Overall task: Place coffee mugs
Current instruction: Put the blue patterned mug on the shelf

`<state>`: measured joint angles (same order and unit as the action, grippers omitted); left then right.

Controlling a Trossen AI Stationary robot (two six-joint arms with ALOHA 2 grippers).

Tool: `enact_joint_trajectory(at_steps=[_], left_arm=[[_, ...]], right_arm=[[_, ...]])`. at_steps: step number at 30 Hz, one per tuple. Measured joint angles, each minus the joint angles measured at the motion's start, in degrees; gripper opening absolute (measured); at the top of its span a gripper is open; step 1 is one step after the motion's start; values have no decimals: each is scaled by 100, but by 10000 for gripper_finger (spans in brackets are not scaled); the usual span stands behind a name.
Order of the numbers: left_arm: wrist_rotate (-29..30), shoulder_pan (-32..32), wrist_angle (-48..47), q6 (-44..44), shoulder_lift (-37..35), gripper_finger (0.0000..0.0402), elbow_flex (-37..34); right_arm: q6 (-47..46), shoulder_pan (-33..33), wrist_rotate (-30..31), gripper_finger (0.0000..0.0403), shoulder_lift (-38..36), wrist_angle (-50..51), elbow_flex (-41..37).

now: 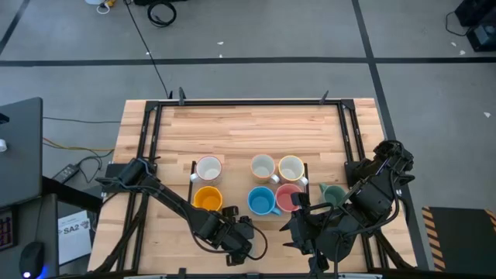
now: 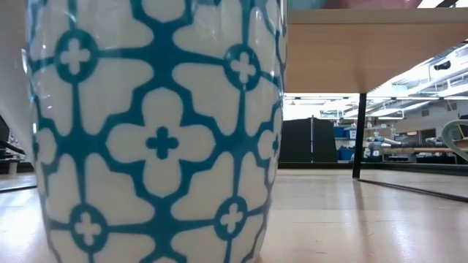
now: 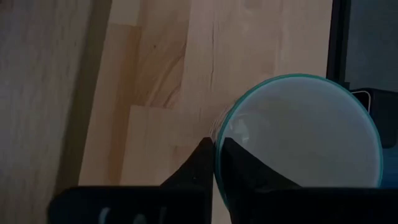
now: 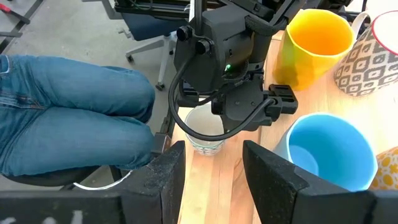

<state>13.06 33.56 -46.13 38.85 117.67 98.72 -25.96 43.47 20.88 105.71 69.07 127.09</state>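
Note:
A white mug with a teal pattern [image 2: 157, 131] stands upright at the table's near edge, filling the low view; its white inside [image 3: 298, 130] shows in the left wrist view. My left gripper [image 1: 239, 243] is shut on it and hides it from above. My right gripper [image 4: 214, 171] hangs open just to its right, above the table, holding nothing. Behind them stand an orange mug [image 1: 207, 199], a blue mug [image 1: 261, 201], a pink mug [image 1: 289, 198], a dark green mug [image 1: 333, 194] and three pale mugs, among them [image 1: 208, 168]. My left gripper pinches the mug's wall at the teal rim [image 3: 216, 148], with one finger [image 3: 239, 163] inside the mug and one [image 3: 194, 165] outside. The fingers come slanting down from above. The mug stays upright; its foot lies below the low view's edge.
A black frame [image 1: 147, 155] runs round the wooden table [image 1: 248, 132]. The far half of the tabletop is bare wood. A seated person's legs in jeans [image 4: 68, 112] are just off the near edge. A dark monitor [image 1: 19, 147] stands off the left side.

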Motion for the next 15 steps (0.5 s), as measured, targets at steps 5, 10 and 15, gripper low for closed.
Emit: enact_joint_trajectory(at_steps=[5, 10, 15], left_arm=[[-71, -2, 0, 203, -31, 21, 0], [-165, 4, 32, 521, -264, 21, -2], [-231, 4, 35, 844, -542, 21, -1]], right_arm=[[0, -1, 0, 166, 0, -1, 0], [0, -1, 0, 166, 0, -1, 0], [2, 1, 0, 166, 0, 1, 0]])
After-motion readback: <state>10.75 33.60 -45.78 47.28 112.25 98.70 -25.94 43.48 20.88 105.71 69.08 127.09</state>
